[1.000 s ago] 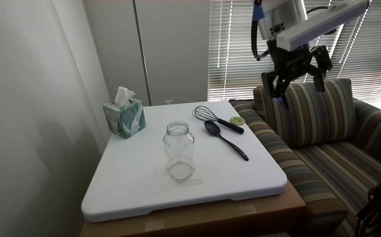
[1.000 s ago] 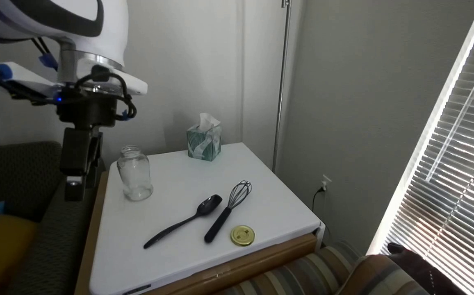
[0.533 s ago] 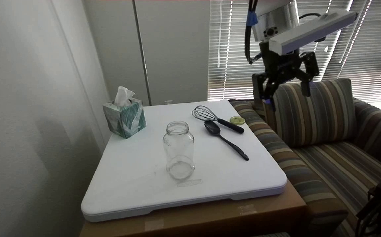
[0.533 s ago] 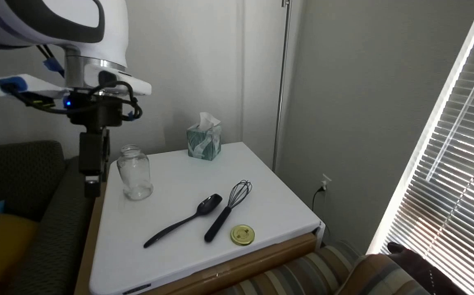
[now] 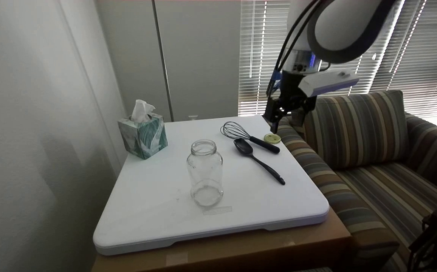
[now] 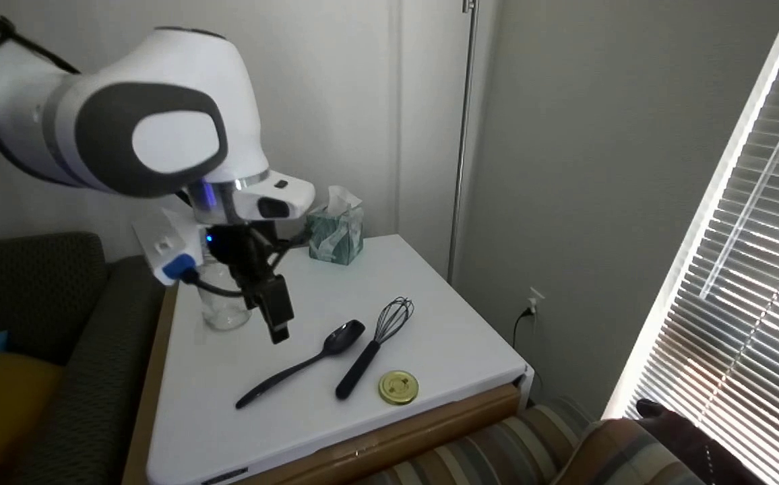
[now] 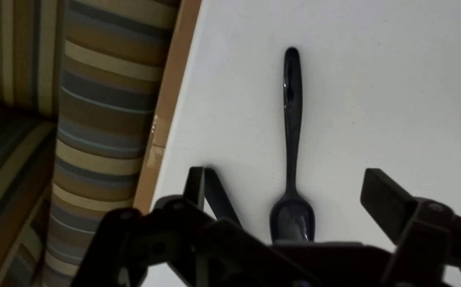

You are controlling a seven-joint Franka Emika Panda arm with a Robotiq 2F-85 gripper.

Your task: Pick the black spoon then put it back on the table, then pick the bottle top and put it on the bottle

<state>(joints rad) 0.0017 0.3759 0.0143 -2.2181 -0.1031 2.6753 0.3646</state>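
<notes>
The black spoon (image 5: 262, 163) lies flat on the white table (image 5: 146, 215); it also shows in an exterior view (image 6: 344, 337) and the wrist view (image 7: 292, 115). My gripper (image 7: 286, 181) is open and empty above the table, its fingers on either side of the spoon near the bowl's neck in the wrist view. The gripper also shows in both exterior views (image 5: 286, 126) (image 6: 278, 333). The bottle (image 5: 205, 172), a clear jar, stands upright and uncapped; the arm partly hides it in an exterior view (image 6: 223, 306). The bottle top (image 6: 398, 387), gold and flat, lies near the table edge, out of the wrist view.
A black whisk (image 6: 360, 368) lies between spoon and bottle top, its handle (image 7: 221, 199) behind one finger in the wrist view. A teal tissue box (image 5: 148, 136) stands at the table's wall side. A striped sofa (image 5: 313, 166) borders the table.
My gripper has come down and moved inward over the table toward the spoon, and the wrist has turned and tilted. The spoon, whisk, bottle and bottle top have not moved.
</notes>
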